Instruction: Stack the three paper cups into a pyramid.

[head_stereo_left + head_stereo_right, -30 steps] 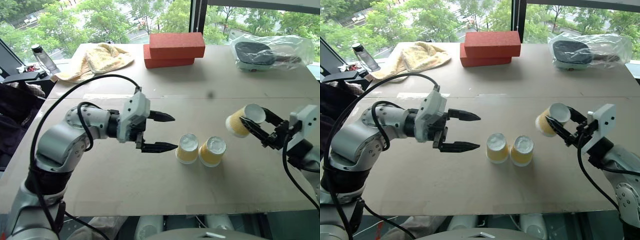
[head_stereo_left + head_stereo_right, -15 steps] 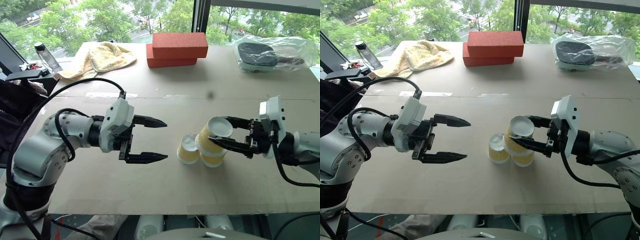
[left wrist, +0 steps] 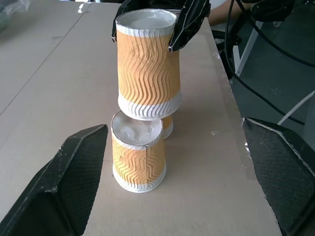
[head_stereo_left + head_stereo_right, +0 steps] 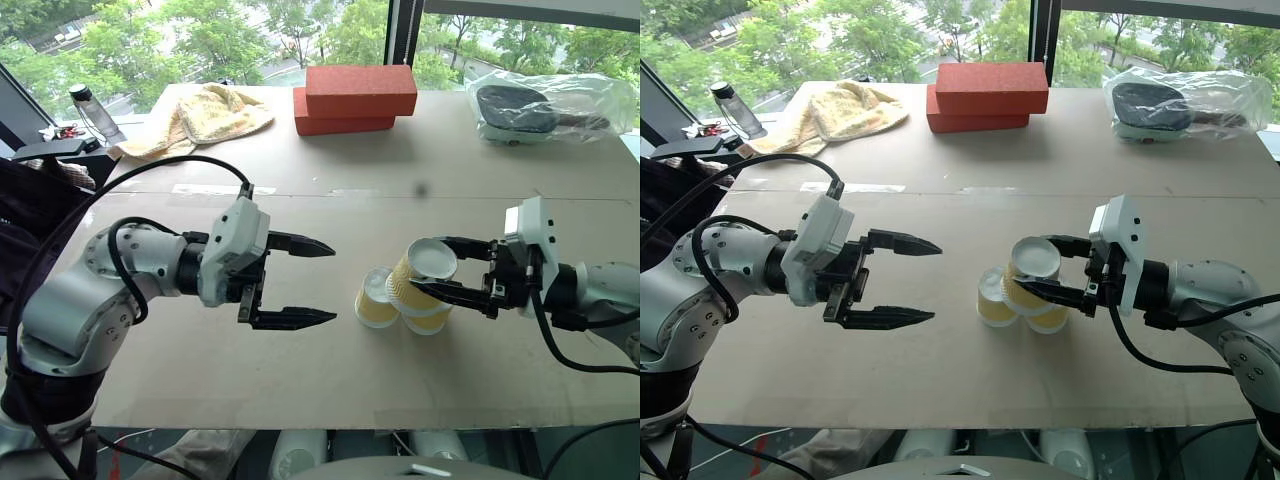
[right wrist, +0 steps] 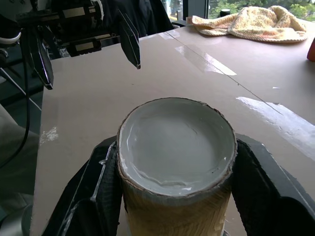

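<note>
A cardboard-covered table (image 4: pixel 250 380) fills the scene, its sheets joined by a taped seam across the middle. Behind it, windows look onto green trees. At the table's far edge, at twelve o'clock, two red bricks (image 4: pixel 352 97) lie stacked; a yellow towel (image 4: pixel 200 117) is heaped at ten o'clock with a water bottle (image 4: pixel 88 114) beside it, and a clear plastic bag (image 4: pixel 545 105) holding a dark object lies at two o'clock.

Near the table's centre two paper cups stand upside down and side by side, the left cup (image 4: pixel 375 297) and the right cup (image 4: pixel 426 318). The right gripper (image 4: pixel 450 268), reaching in from three o'clock, is clamped on the third cup (image 4: pixel 424 274), inverted and slightly tilted, with its rim resting over the two lower cups; the left wrist view shows the third cup (image 3: pixel 147 64) sitting on the one below. The left gripper (image 4: pixel 300 282), at nine o'clock of the cups and apart from them, has its fingers spread wide and holds nothing.

A second ago the third cup was held in the air well off at three o'clock of the pair; it now sits over them. The left gripper has drawn slightly away from the cups.
</note>
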Available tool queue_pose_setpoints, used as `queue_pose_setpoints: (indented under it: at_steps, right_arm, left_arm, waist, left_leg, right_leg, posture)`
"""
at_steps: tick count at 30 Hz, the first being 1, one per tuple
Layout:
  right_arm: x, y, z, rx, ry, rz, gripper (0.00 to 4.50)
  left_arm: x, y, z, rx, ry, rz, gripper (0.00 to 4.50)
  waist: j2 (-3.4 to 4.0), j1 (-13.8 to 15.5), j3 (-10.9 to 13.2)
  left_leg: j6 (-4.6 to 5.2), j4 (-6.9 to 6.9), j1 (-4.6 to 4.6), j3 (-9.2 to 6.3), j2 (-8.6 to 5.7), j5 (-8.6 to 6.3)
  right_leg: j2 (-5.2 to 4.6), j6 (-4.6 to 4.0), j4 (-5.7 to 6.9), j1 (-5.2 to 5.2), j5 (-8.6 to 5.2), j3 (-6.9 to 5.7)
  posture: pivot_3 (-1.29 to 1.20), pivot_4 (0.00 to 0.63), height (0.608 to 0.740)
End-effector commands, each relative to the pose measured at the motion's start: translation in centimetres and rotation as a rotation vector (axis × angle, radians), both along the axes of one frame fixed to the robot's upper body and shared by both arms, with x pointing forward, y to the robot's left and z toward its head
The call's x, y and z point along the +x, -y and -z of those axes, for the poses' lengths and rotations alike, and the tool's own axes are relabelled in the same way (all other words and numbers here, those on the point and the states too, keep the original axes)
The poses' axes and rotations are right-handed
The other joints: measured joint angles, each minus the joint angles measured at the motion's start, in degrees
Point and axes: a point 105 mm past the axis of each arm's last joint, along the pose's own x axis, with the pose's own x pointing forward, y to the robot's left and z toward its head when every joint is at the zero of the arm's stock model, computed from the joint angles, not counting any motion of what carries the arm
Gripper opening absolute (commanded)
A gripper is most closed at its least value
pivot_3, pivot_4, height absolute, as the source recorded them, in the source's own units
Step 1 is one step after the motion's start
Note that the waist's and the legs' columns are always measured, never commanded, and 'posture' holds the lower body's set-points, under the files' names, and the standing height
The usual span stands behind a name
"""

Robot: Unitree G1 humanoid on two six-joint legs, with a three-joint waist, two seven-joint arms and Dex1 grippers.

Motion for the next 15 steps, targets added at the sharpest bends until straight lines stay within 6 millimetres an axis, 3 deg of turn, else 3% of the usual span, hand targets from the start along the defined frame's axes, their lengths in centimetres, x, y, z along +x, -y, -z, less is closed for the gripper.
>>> queue_pose_setpoints:
  at_steps: [1, 5, 7, 10, 15]
  right_arm:
    - [-0.2, -0.3, -0.6, -0.019, 0.065, -0.022, 2.27]
    - [0.0, -0.2, -1.0, -0.009, 0.095, -0.014, 2.27]
    - [0.0, -0.3, -1.0, -0.007, 0.099, -0.016, 3.29]
    - [0.0, -0.1, -1.4, 0.009, 0.106, -0.015, 4.45]
    - [-0.3, 0.9, -2.3, 0.036, 0.111, 0.01, 4.45]
  left_arm:
    - [-0.2, 0.0, -0.6, 0.001, 0.039, 0.007, 4.5]
    - [-0.2, 0.0, -0.6, 0.005, 0.042, 0.005, 4.5]
    - [-0.2, 0.0, -0.5, 0.006, 0.042, 0.005, 4.5]
    - [-0.2, 0.1, -0.6, -0.002, 0.038, 0.005, 4.5]
    - [-0.2, -0.3, -0.2, -0.003, 0.022, -0.012, 4.5]
  waist:
    - [0.0, -0.01, 0.0]
    - [0.0, -0.02, 0.0]
    - [0.0, -0.01, 0.0]
    - [0.0, 0.0, 0.0]
    - [0.0, 0.0, 0.0]
  left_leg:
    - [0.0, 0.0, 0.0, 0.0, 0.0, 0.0]
    - [0.0, 0.0, 0.0, 0.0, 0.0, 0.0]
    - [0.0, 0.0, 0.0, 0.01, 0.0, 0.0]
    - [0.0, 0.0, 0.0, 0.0, 0.0, 0.0]
    - [0.0, 0.0, 0.0, 0.01, 0.0, 0.0]
  right_leg:
    - [0.0, 0.0, 0.0, 0.0, 0.0, 0.0]
    - [0.0, 0.0, 0.0, 0.0, 0.0, 0.0]
    - [0.0, 0.0, 0.0, 0.0, 0.0, 0.01]
    - [0.0, 0.0, 0.0, -0.01, 0.0, 0.0]
    - [-0.01, 0.0, -0.01, 0.0, 0.0, 0.01]
  posture:
    - [0.0, 0.15, 0.73]
    - [0.0, 0.15, 0.73]
    - [0.0, 0.15, 0.73]
    - [0.0, 0.15, 0.73]
    - [0.0, 0.15, 0.73]
